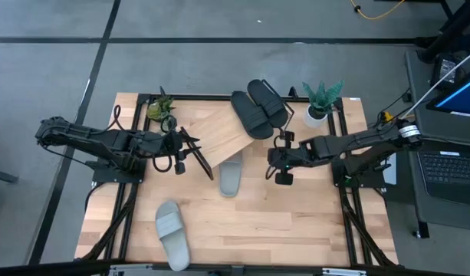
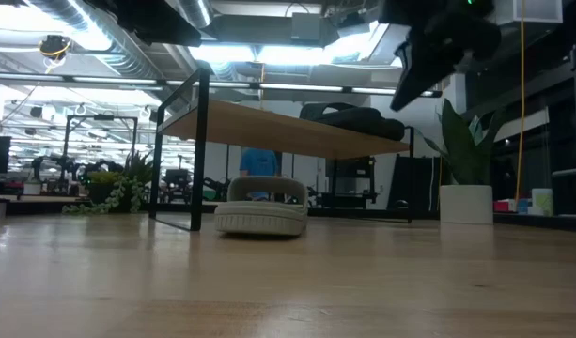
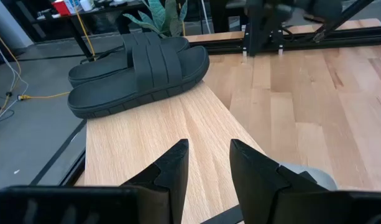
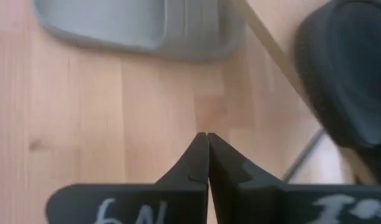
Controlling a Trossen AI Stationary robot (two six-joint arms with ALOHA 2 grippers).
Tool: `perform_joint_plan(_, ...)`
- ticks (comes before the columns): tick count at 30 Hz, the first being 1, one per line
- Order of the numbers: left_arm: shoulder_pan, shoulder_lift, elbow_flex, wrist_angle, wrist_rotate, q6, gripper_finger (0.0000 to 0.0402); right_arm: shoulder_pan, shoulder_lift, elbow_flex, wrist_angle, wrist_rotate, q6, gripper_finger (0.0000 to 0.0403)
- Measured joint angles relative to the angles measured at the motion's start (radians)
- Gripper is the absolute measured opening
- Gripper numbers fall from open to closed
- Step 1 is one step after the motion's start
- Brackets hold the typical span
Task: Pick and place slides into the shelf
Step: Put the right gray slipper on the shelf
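The right gripper (image 1: 284, 178) is hovering empty with its fingers pressed together, above bare tabletop (image 1: 296, 222) just off the shelf's (image 1: 219, 126) right end, where both black slides (image 1: 258, 107) are already lying side by side. The left gripper (image 1: 198, 157), partly open and holding nothing, is waiting over the shelf's left edge. Two grey slides are remaining: one (image 1: 230, 175) half under the shelf's near edge, the other (image 1: 172, 234) near the table's front-left corner, so the next move probably calls for reopening over the nearer one.
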Motion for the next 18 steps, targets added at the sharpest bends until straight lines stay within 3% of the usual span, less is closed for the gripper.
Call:
perform_joint_plan(8, 0.000, 0.000, 0.000, -0.002, 0.024, -0.001, 0.0110, 0.044, -0.090, -0.214, 0.344, -0.007, 0.045, 0.0003)
perform_joint_plan(18, 0.000, 0.000, 0.000, -0.084, 0.027, -0.085, 0.0110, 0.064, -0.098, -0.437, 0.758, -0.007, 0.017, 0.0004)
